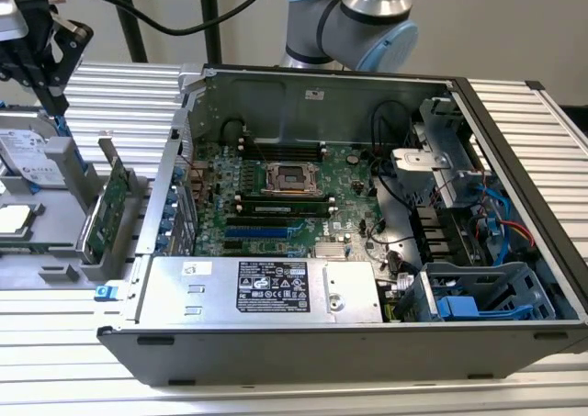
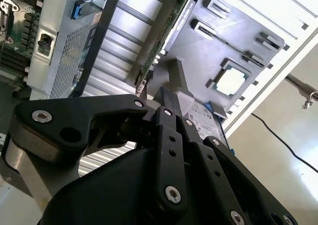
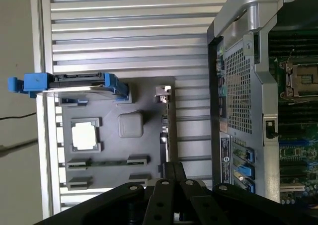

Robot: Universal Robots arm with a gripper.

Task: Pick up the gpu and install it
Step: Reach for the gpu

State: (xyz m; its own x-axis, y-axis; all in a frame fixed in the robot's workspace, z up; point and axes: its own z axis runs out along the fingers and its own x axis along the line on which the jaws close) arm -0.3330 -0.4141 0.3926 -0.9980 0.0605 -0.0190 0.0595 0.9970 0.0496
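The gripper (image 3: 172,166) hangs over the grey tray (image 3: 149,145) with its fingers drawn together and nothing between them. It touches nothing.

Just below and ahead of it, the gpu (image 1: 114,200) stands on edge in a slot of that tray, green face toward the exterior view's right, beside the open computer case (image 1: 322,352) but apart from it.

To take the card well, I judge the fingers should first spread, then come down square over its top edge, one on each flat face. The hold wants to sit near the middle of the edge, away from the metal end bracket, and the lift should go straight up so the card does not bind in its slot.

Farther along the tray lie the other parts — one hard drive (image 3: 79,83) in a blue frame, one processor chip (image 3: 84,135) and one memory stick. Beyond, on the ribbed desk (image 1: 119,95), sits the one case, with one motherboard (image 1: 285,182) inside. One gpu, one gripper.
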